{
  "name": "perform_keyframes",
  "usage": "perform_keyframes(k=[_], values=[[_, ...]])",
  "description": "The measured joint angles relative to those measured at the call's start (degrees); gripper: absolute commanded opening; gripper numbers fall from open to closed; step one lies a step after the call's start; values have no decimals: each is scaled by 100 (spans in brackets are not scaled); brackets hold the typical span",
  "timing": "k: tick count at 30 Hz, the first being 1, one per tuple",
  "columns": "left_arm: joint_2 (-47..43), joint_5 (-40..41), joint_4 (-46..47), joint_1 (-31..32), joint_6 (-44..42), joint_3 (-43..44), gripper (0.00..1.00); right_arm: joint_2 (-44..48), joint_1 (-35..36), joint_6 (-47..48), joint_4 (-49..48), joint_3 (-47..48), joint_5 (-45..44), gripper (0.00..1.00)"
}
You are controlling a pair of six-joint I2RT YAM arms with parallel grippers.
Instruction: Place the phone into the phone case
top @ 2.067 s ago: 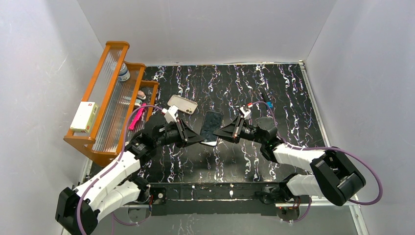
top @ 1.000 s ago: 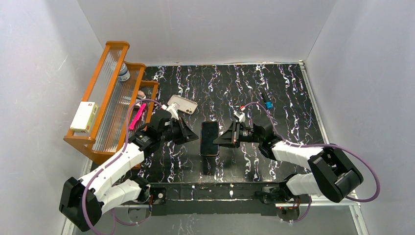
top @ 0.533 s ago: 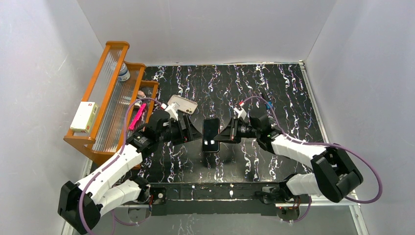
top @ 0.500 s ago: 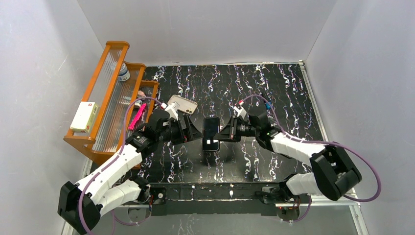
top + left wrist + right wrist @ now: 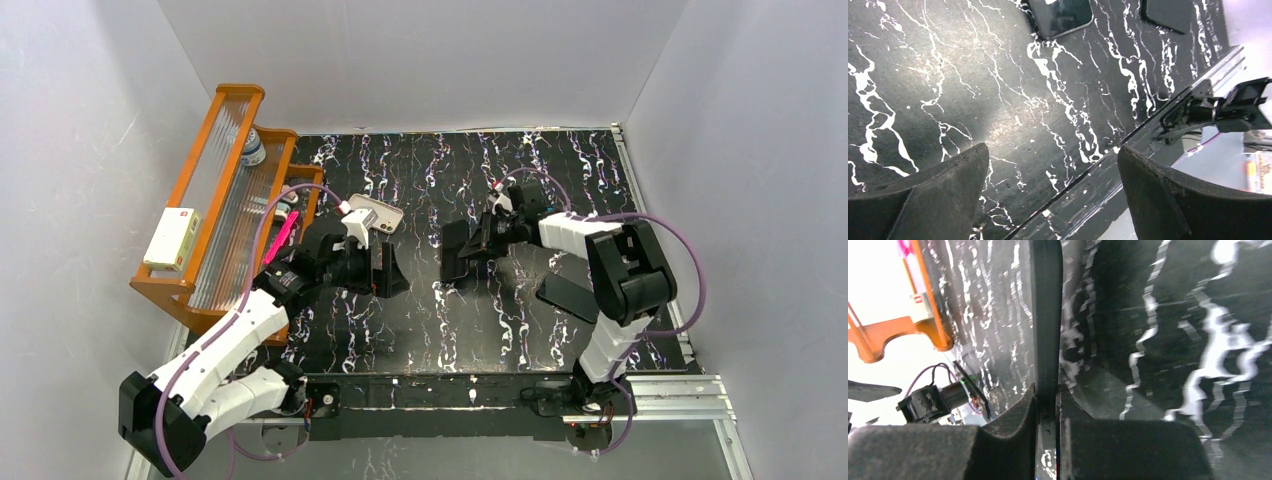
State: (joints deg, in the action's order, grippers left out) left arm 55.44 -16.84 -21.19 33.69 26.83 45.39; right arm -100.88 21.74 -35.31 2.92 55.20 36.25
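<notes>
The phone point(image 5: 455, 252) is a dark slab gripped along one edge by my right gripper point(image 5: 472, 244), near the middle of the table. In the right wrist view it runs edge-on as a thin dark strip point(image 5: 1046, 315) between the fingers, and the gripper point(image 5: 1047, 392) is shut on it. The pale beige phone case point(image 5: 373, 213) lies flat to the far left of it, its camera cutout at the right end. My left gripper point(image 5: 386, 270) is open just near of the case, holding nothing. In the left wrist view, bare marbled table shows between its fingers point(image 5: 1051, 150), with the phone point(image 5: 1063, 15) at the top.
A wooden rack point(image 5: 215, 215) stands along the left edge, with a white box point(image 5: 171, 238), a bottle point(image 5: 253, 148) and a pink item point(image 5: 279, 241). A flat black slab point(image 5: 566, 297) lies on the table under my right arm. White walls enclose the marbled table point(image 5: 420, 165).
My left gripper has opened, let go of the phone and drawn back left. My right arm has carried the phone farther back and to the right, its elbow swung up.
</notes>
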Motion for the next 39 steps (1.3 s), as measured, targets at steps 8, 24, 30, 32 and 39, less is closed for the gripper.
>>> perform_keyframes(k=[8, 24, 30, 32, 39], values=[[11, 105, -118, 0, -540, -144, 98, -726, -444, 586, 850, 669, 223, 1], [-129, 164, -116, 0, -778, -164, 98, -1147, -566, 857, 1648, 1191, 295, 19], [-258, 177, -116, 0, -780, -166, 98, -1322, -627, 890, 1818, 1318, 363, 21], [-286, 188, -114, 0, -780, -166, 98, -1355, -629, 911, 1875, 1360, 358, 24], [-358, 214, -116, 0, -778, -173, 98, -1412, -619, 857, 2124, 1528, -44, 49]])
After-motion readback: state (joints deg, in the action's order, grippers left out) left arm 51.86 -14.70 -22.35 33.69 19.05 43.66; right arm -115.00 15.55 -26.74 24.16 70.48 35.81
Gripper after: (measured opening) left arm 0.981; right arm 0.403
